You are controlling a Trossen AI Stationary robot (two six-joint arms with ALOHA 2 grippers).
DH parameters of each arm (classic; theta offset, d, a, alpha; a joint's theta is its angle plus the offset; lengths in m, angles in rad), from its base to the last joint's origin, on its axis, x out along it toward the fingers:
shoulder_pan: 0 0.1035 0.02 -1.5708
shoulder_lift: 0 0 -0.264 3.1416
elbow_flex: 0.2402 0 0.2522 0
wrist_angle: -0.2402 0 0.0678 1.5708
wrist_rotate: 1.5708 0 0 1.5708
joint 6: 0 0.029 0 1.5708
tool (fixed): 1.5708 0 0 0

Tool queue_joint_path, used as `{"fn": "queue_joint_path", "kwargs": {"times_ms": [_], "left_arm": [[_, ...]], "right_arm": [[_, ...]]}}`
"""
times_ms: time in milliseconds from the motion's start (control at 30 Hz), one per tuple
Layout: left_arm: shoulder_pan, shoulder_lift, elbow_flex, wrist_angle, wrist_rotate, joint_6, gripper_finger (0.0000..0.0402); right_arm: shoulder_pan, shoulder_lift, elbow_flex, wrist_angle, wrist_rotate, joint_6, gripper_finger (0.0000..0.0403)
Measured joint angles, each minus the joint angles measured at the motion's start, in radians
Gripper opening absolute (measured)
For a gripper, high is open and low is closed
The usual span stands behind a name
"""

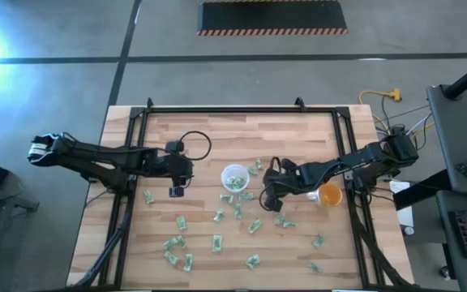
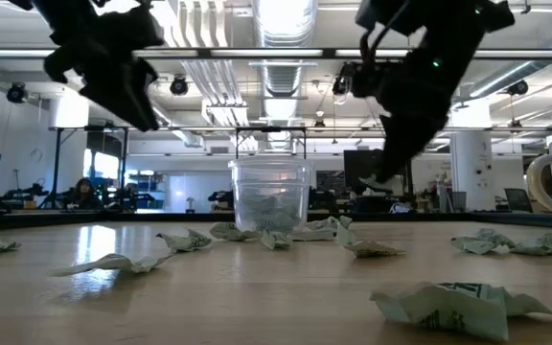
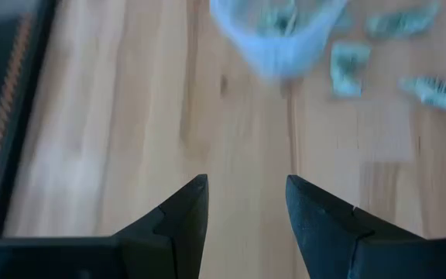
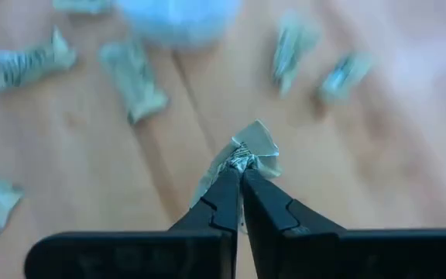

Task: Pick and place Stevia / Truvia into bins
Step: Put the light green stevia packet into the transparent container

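From my station I see the right claw pinched together on one crumpled green and white sweetener packet, which sticks out past its tips above the wooden desk. In the overhead view that claw sits just to the right of the small translucent cup, which stands upright near the middle of the desk with a few packets inside it. The orange cup is further right, beside the right arm.

The left claw hangs with its fingers apart and nothing between them, over bare wood to the left of the translucent cup; from above it is near the cup but not touching.

Many loose packets lie scattered across the near half of the desk, some right beside the cup, others well apart toward the front edge. In the level view the translucent cup shows packets heaped in its bottom.
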Motion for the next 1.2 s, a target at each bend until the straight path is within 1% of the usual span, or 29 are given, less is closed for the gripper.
{"fn": "queue_joint_path", "kwargs": {"times_ms": [100, 167, 267, 367, 533, 600, 767, 900, 1000, 1200], "left_arm": [[0.0, 0.0, -0.001, -0.104, 0.004, -0.101, 0.0158], [0.0, 0.0, -0.003, -0.166, 0.005, -0.176, 0.0158], [-0.001, 0.0, -0.024, -0.197, 0.005, -0.255, 0.0157], [-0.001, 0.0, -0.057, -0.202, 0.013, -0.281, 0.0157], [-0.003, 0.002, -0.093, -0.211, 0.084, -0.361, 0.0157], [-0.013, 0.002, -0.104, -0.209, 0.088, -0.396, 0.0157], [-0.037, 0.002, -0.134, -0.215, 0.11, -0.459, 0.0157], [-0.052, 0.002, -0.137, -0.24, 0.113, -0.51, 0.0157], [-0.06, 0.002, -0.138, -0.239, 0.113, -0.512, 0.0157], [-0.064, 0.0, -0.14, -0.24, 0.113, -0.511, 0.0157]], "right_arm": [[0.0, 0.0, 0.034, 0.014, 0.077, -0.074, 0.0009], [0.0, 0.0, 0.042, 0.059, 0.116, -0.137, 0.0009], [-0.001, 0.0, 0.047, 0.154, 0.121, -0.257, 0.0009], [-0.001, 0.0, 0.048, 0.254, 0.12, -0.372, 0.0009], [-0.008, 0.0, 0.048, 0.364, 0.105, -0.531, 0.0009], [-0.022, 0.0, 0.048, 0.387, 0.068, -0.569, 0.0009], [-0.084, 0.001, 0.048, 0.409, -0.093, -0.604, 0.0009], [-0.125, 0.014, 0.047, 0.42, -0.124, -0.606, 0.0009], [-0.146, 0.036, 0.047, 0.441, -0.152, -0.607, 0.0009], [-0.155, 0.078, 0.047, 0.476, -0.161, -0.629, 0.0009]]}}
